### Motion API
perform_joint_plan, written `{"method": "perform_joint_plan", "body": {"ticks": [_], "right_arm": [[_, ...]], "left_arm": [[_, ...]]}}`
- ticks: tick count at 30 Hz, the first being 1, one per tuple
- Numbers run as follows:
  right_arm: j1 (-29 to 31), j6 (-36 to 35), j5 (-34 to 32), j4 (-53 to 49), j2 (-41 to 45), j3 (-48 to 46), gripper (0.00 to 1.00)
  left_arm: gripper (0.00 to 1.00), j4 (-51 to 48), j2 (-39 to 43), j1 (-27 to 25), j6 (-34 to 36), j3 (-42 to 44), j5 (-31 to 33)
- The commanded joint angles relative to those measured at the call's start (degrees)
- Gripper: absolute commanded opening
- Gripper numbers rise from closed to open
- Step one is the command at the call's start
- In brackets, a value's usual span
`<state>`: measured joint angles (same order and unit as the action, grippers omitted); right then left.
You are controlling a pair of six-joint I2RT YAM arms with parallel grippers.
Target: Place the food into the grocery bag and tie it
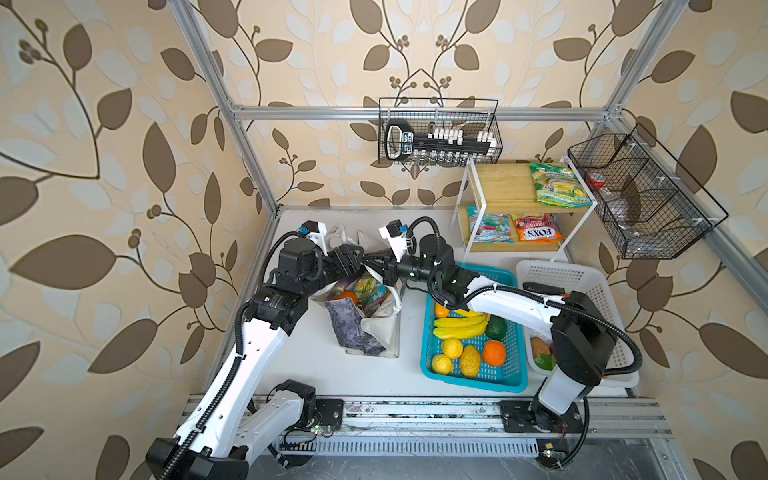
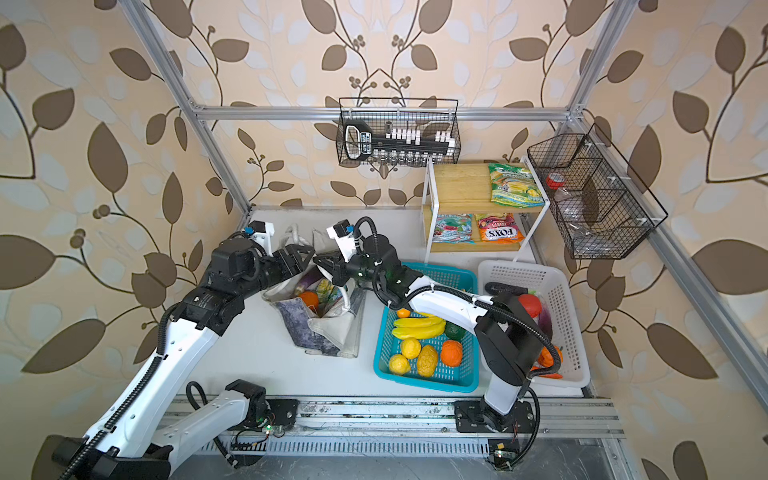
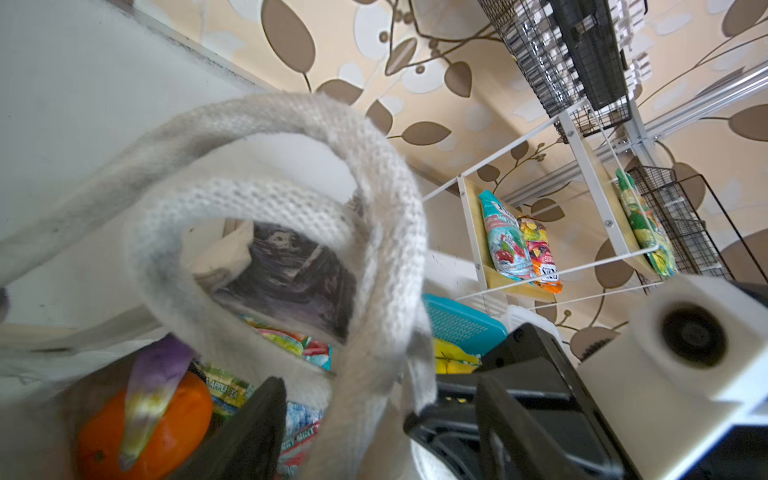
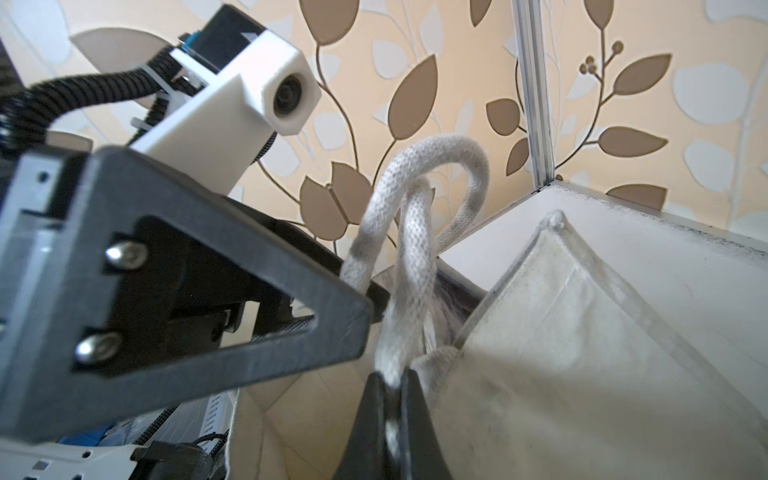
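Right gripper (image 4: 390, 384): bottom centre of the right wrist view. Black fingers pinched tight on a white cord handle (image 4: 409, 249) of the bag.

Left gripper (image 3: 378, 390): jaws wide apart. A cord loop (image 3: 374, 174) stands up between them; whether it touches either finger cannot be told. In both top views it sits close to the right gripper, above the bag mouth.

Bag (image 1: 388, 328): off-white tote with a dark mottled panel (image 1: 345, 328). It lies slumped on the table (image 1: 374, 382), mouth open, between the left arm and the blue basket.

Bag contents, as visible: orange (image 3: 166, 415), eggplant (image 2: 309, 279), sweet packets (image 3: 291, 345).

Blue basket (image 1: 517, 376): just right of the bag. Holds bananas (image 1: 457, 326), lemons (image 1: 452, 347), an avocado (image 1: 496, 328) and other fruit.

White basket (image 1: 582, 276): beside the blue basket, partly under the right arm; contents mostly hidden.

Shelf (image 1: 503, 183): back right corner. One green packet (image 1: 559, 185) on the top tier, two more packets (image 1: 488, 228) on the lower tier.
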<state>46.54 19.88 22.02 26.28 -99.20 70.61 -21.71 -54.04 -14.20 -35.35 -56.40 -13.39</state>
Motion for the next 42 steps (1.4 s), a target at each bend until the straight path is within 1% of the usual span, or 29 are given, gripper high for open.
{"method": "perform_joint_plan", "body": {"ticks": [1, 2, 3, 5, 6, 7, 8, 10, 14, 15, 17, 18, 20, 22, 24, 26, 30, 31, 33, 34, 37, 39, 40, 42], "right_arm": [[-0.1, -3.0, 2.5, -3.4, -1.4, 0.3, 0.00], [-0.1, -3.3, 1.5, -4.5, -1.3, 0.3, 0.00], [-0.1, -3.5, 0.1, -5.6, -1.1, 0.4, 0.00], [-0.2, -3.9, -3.6, -8.8, -1.0, 1.5, 0.00], [-0.4, -3.8, -5.5, -10.9, -1.0, 2.4, 0.00], [-0.6, -3.5, -6.1, -11.9, -1.0, 2.6, 0.00], [-1.0, -2.8, -6.1, -12.2, -1.0, 2.5, 0.00], [-1.7, -2.0, -5.2, -11.4, -0.6, 1.7, 0.00], [-2.1, -3.0, -6.1, -13.1, 0.5, 1.3, 0.00], [-2.2, -3.0, -6.4, -13.3, 0.9, 0.9, 0.00], [-2.8, -2.9, -7.2, -13.4, 1.7, 0.8, 0.00], [-3.1, -2.8, -6.7, -12.6, 2.0, -0.8, 0.00], [-3.9, -3.0, -3.5, -9.0, 2.3, -2.5, 0.00], [-4.6, -2.8, 0.4, -3.7, 2.0, -4.5, 0.00], [-4.7, -3.3, 2.9, 1.7, 1.2, -5.2, 0.00], [-4.8, -4.3, 3.4, 3.5, 0.8, -5.0, 0.00], [-5.5, -2.6, 2.6, 14.1, 2.8, -10.1, 0.00], [-5.7, -2.0, 2.4, 16.8, 3.1, -11.3, 0.00], [-6.1, -0.9, 2.1, 20.2, 3.4, -12.9, 0.00], [-6.3, -0.3, 2.0, 21.7, 3.1, -13.3, 0.00], [-7.0, 2.5, 3.4, 26.4, 1.0, -13.5, 0.00], [-7.3, 4.1, 4.5, 28.9, -0.5, -13.1, 0.00], [-7.4, 4.5, 4.6, 29.9, -1.0, -12.9, 0.00], [-7.5, 4.9, 5.0, 29.8, -2.2, -11.5, 0.00]], "left_arm": [[0.73, 7.0, -0.7, 0.1, -0.6, 1.6, -1.3], [0.68, 6.6, -1.0, 0.1, -0.6, 1.2, -1.4], [0.62, 5.2, -1.5, 0.1, -0.1, 0.5, -0.4], [0.49, -1.3, -2.3, 0.1, 0.1, -2.1, 6.6], [0.41, -1.9, -2.6, 0.1, 1.4, -2.3, 7.8], [0.31, -1.4, -2.8, 0.2, 2.2, -2.2, 7.4], [0.26, -1.1, -3.4, 0.2, 2.6, -2.5, 6.0], [0.21, -0.9, -5.6, 0.2, 3.3, -4.0, 1.2], [0.03, -0.6, -8.8, 0.1, 3.5, -7.0, -7.0], [0.01, -0.9, -9.2, 0.1, 3.3, -8.0, -8.0], [0.01, -1.6, -9.4, 0.0, 2.7, -10.0, -9.4], [0.01, -1.7, -9.4, -0.1, 2.2, -11.1, -10.4], [0.00, -2.7, -10.5, -0.7, 1.7, -14.3, -12.7], [0.00, -7.7, -14.0, -2.7, 2.4, -20.7, -14.1], [0.00, -10.7, -17.8, -7.3, 3.6, -26.0, -12.2], [0.00, -13.3, -20.6, -10.5, 4.5, -29.6, -9.1], [0.01, -14.8, -24.2, -13.8, 4.1, -33.4, -7.6], [0.03, -15.9, -25.0, -14.2, 4.6, -34.4, -6.7], [0.12, -17.5, -26.3, -14.3, 4.8, -34.8, -4.9], [0.13, -17.3, -26.3, -14.3, 4.7, -34.2, -3.8], [0.22, -16.0, -24.9, -14.4, 5.2, -31.3, -1.0], [0.30, -18.5, -24.6, -14.3, 5.9, -31.0, 1.4], [0.33, -18.7, -24.2, -14.3, 5.9, -30.4, 1.8], [0.33, -16.9, -22.4, -14.3, 5.8, -27.9, 2.4]]}}
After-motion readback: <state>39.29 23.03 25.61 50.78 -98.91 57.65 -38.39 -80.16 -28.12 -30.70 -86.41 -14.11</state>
